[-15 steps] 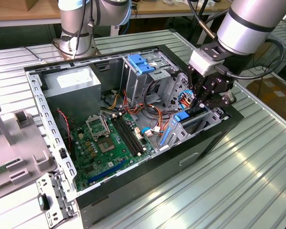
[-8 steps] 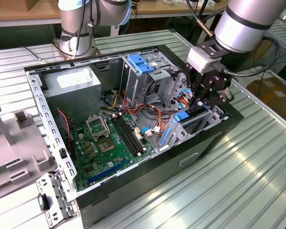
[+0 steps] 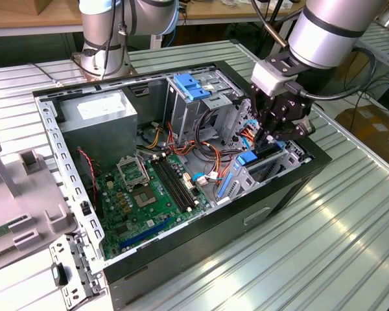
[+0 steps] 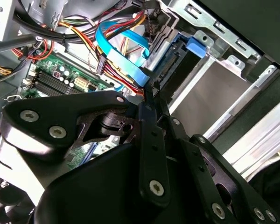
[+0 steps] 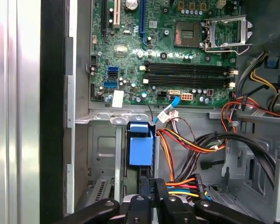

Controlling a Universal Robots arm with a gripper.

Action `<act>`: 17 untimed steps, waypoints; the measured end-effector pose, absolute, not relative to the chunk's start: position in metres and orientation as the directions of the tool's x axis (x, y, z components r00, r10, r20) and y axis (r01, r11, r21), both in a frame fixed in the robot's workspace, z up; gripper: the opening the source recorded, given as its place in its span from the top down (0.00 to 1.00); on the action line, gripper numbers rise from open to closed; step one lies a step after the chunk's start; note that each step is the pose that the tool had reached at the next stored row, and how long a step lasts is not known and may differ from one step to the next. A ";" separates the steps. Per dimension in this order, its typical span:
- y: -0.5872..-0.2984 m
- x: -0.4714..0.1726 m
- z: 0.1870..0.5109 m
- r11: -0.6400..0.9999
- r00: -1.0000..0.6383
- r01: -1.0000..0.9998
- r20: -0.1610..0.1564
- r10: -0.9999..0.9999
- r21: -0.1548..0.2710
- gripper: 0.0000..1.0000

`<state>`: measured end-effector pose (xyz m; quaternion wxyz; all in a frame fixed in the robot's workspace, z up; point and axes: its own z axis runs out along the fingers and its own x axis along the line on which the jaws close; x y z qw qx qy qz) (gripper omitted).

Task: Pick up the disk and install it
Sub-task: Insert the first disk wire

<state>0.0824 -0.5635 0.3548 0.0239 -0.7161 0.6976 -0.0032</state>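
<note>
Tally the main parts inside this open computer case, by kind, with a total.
Motherboard: 1
Power supply: 1
Processor socket: 1
Disk: 1
Total: 4

I'm seeing the end effector (image 3: 267,137) blocking part of the disk (image 3: 267,159) in the exterior view; its fingertips are sinking behind the drive cage (image 3: 246,178), grip unreadable.

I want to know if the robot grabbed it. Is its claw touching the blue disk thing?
Cannot tell. In the exterior view the end effector is down at the disk in the drive bay, but its own linkage hides whether they meet.
</note>
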 end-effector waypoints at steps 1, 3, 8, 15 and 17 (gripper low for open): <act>-0.562 0.083 0.355 -0.025 0.027 -0.999 -0.029 -0.999 -0.039 0.83; -0.562 0.086 0.355 -0.025 0.026 -0.999 -0.029 -0.999 -0.038 0.83; -0.562 0.097 0.354 -0.025 0.027 -0.999 -0.029 -0.999 -0.037 0.83; -0.571 0.105 0.353 -0.024 0.026 -0.999 -0.061 -0.998 -0.036 0.83; -0.572 0.105 0.352 -0.024 0.026 -0.999 -0.061 -0.998 -0.036 0.83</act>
